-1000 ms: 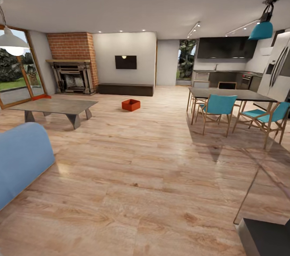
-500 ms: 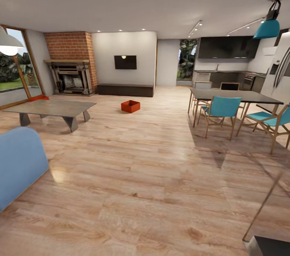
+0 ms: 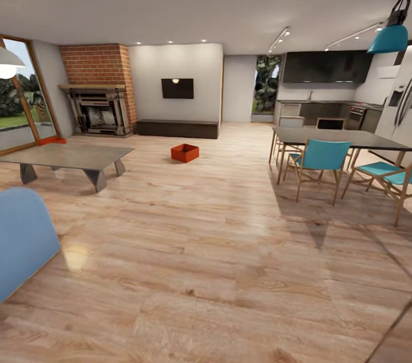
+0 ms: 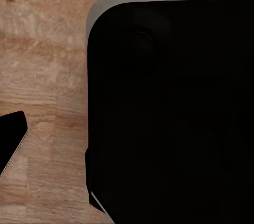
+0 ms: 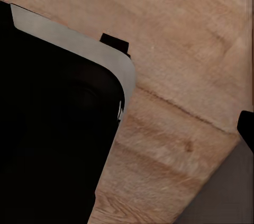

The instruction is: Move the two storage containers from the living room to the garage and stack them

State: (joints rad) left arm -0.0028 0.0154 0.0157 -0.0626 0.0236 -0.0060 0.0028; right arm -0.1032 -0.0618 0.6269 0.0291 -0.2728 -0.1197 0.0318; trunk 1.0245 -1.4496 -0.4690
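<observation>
I am in the living room with light wood plank flooring. One orange-red open-top storage container (image 3: 185, 152) stands on the planks in mid-room, in front of the dark low cabinet (image 3: 177, 128). A second orange-red container (image 3: 51, 139) shows partly behind the coffee table (image 3: 68, 156), by the window. Both are far from me. In the left wrist view a dark fingertip (image 4: 11, 142) hangs over the planks beside my black base (image 4: 169, 107). In the right wrist view another dark fingertip (image 5: 246, 127) sits at the picture's edge.
A blue sofa arm (image 3: 23, 240) is close at the left. The brick fireplace (image 3: 100, 88) is at the far left. A dining table (image 3: 337, 138) with teal chairs (image 3: 320, 160) stands at the right, with the kitchen behind it. Open plank floor lies ahead.
The whole view has shifted: the camera moved forward. The sofa and the dark object at the lower right slid toward the picture's edges. The containers have not moved.
</observation>
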